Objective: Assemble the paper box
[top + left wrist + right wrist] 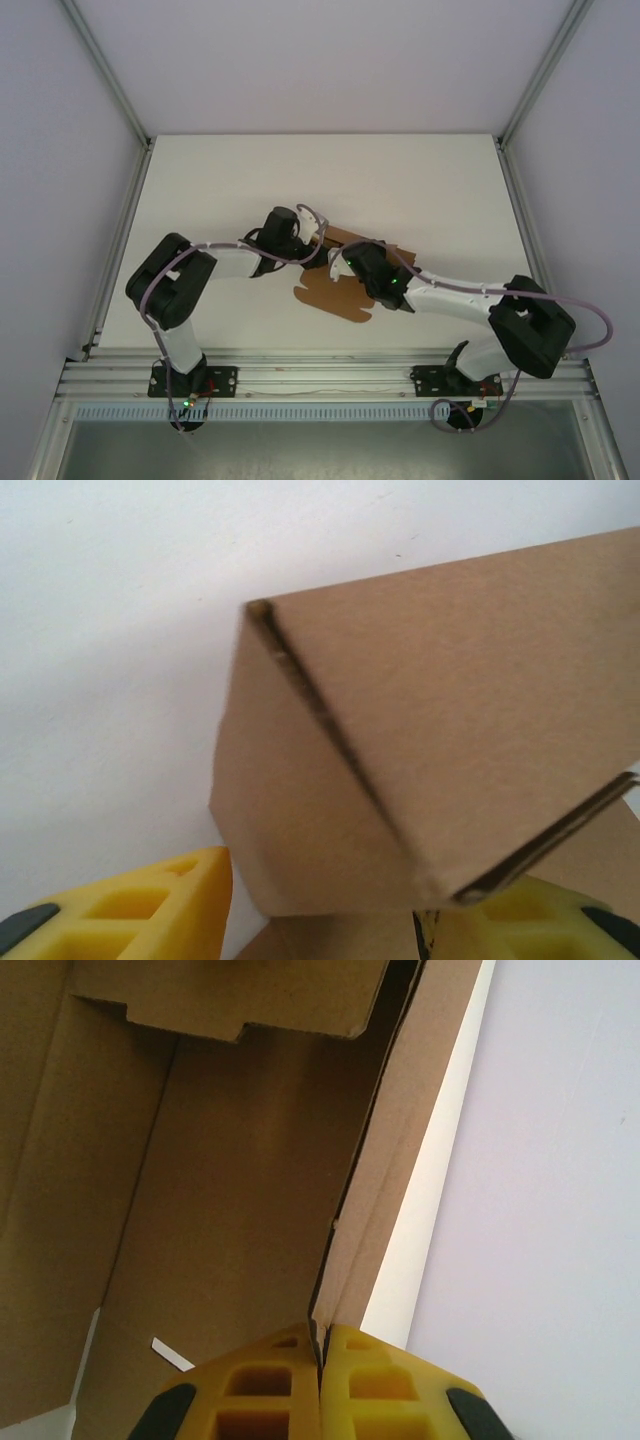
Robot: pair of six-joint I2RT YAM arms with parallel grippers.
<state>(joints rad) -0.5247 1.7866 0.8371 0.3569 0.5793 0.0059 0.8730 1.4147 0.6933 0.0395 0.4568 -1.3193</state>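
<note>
The paper box (335,295) is seen near the middle of the white table (420,190), a little toward 6 o'clock of centre in the top view. It is a brown kraft sheet only partly folded: a flat, rounded flap is spread toward 6 o'clock, while the far portion is covered by the two wrists. The left gripper (316,238) is placed at the box's 11 o'clock edge, its arm reaching in from 8 o'clock. The right gripper (342,266) is set over the box's 1 o'clock part, its arm coming from 4 o'clock. In the left wrist view a raised cardboard panel with a sharp crease is shown just above the yellow fingers (150,910), which are held apart at 7 and 5 o'clock of the picture. A sliver of table is left between the 7 o'clock finger and the cardboard, so these jaws are taken as open and not clamped (contact at the other finger cannot be told). In the right wrist view the two fingers are pressed together at 6 o'clock, and the edge of an upright, doubled wall of the box is pinched in the seam between them. The box's inner face and a stepped tab at 12 o'clock are seen beyond.
</note>
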